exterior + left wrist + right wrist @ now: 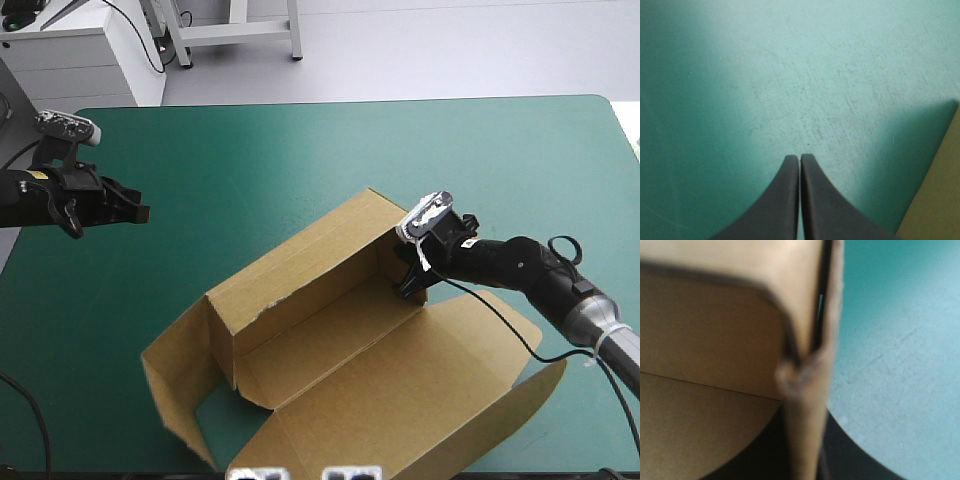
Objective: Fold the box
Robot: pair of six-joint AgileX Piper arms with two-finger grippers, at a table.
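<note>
box (pixel 330 340) sits mid-table, nearer the right, walls partly raised. right gripper (pixel 412 285) pinches its end wall; left gripper (pixel 140 213) hangs closed over bare cover (pixel 250 150), well apart. likely step: turning the box by that wall; the box next needs setting down flat.

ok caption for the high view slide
Right gripper holds an end wall of the box, jaws shut; left gripper hovers apart, jaws shut.

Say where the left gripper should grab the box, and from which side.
On the box, probably take the left end flap by its free outer edge, from the table's left. It splays outward, nearest the left gripper; the right gripper pinches the right end wall.
</note>
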